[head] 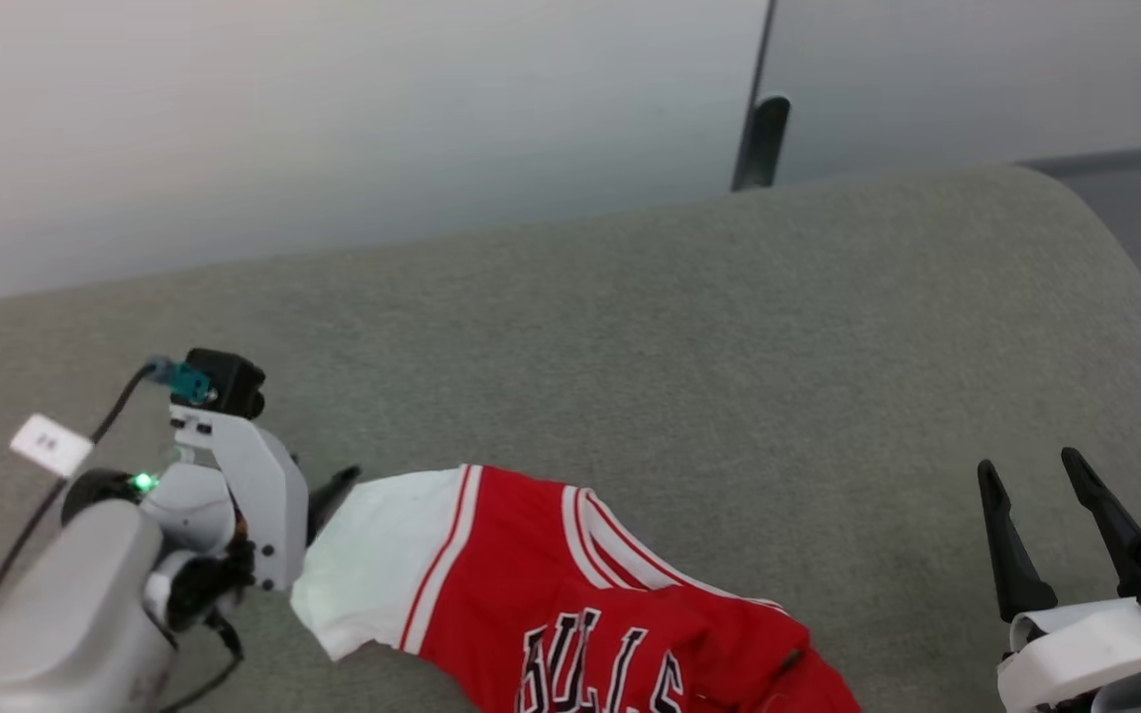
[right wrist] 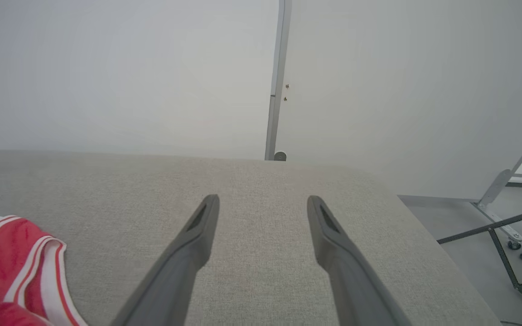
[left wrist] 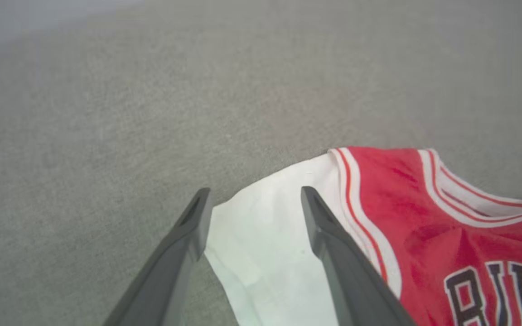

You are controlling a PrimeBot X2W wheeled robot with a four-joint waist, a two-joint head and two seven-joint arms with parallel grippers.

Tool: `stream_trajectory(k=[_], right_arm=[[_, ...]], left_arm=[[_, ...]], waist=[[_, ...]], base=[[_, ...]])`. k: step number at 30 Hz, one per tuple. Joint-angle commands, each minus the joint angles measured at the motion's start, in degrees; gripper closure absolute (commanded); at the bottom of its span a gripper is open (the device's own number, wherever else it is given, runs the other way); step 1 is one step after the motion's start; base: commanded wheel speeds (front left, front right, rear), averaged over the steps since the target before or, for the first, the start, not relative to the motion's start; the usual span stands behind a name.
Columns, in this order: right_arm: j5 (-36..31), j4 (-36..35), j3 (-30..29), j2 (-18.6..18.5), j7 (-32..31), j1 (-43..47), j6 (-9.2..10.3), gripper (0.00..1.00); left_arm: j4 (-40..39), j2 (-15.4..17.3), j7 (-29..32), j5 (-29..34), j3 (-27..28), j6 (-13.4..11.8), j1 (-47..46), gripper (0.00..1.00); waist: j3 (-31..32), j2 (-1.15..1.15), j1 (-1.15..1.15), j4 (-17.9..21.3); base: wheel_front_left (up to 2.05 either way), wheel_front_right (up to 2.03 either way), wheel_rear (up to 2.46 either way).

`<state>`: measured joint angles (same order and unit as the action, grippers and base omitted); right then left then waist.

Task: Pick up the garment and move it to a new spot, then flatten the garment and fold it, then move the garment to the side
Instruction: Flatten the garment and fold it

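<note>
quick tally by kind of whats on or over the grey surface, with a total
garment: 1, a red jersey with a white sleeve
grippers: 2, the left gripper over the sleeve and the right gripper off to the side, jaws open on both
grey padded surface: 1
total: 4

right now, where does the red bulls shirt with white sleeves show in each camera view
head view: the red jersey-style shirt with white sleeves lies bottom centre
left wrist view: the shirt sits lower right, sleeve between the fingers of the open left gripper
right wrist view: the shirt shows in the bottom left corner
shared landmark: the grey woven surface under it
</note>
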<state>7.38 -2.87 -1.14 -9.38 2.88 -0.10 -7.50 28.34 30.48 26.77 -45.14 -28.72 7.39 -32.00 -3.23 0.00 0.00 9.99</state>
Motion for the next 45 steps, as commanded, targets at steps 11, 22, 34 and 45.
stream_trajectory(k=[11,22,34,45], right_arm=[[2.20,0.96,0.24,0.43,-0.91,-2.23,0.02,0.00],[3.47,0.98,0.01,1.03,-1.58,-3.80,0.02,0.00],[2.90,0.84,-0.74,1.06,-2.36,-3.65,0.02,0.00],[2.17,0.89,-0.89,0.42,-3.48,-1.83,0.02,0.00]], left_arm=[[8.33,4.36,13.05,-1.42,-10.42,0.15,-8.98,0.00],[18.72,3.27,20.49,-3.00,-18.43,-0.18,-10.19,0.38],[19.01,1.40,21.59,-6.47,-21.31,0.04,-15.18,1.00],[22.84,4.46,12.87,-3.16,-18.67,-2.32,-23.51,1.00]], waist=[[-6.66,0.00,0.00,5.95],[-9.20,0.00,0.00,5.89],[-8.27,0.00,0.00,3.42],[-4.24,0.00,0.00,1.31]], base=[[0.00,0.00,0.00],[0.00,0.00,0.00],[0.00,0.00,0.00],[0.00,0.00,0.00]])
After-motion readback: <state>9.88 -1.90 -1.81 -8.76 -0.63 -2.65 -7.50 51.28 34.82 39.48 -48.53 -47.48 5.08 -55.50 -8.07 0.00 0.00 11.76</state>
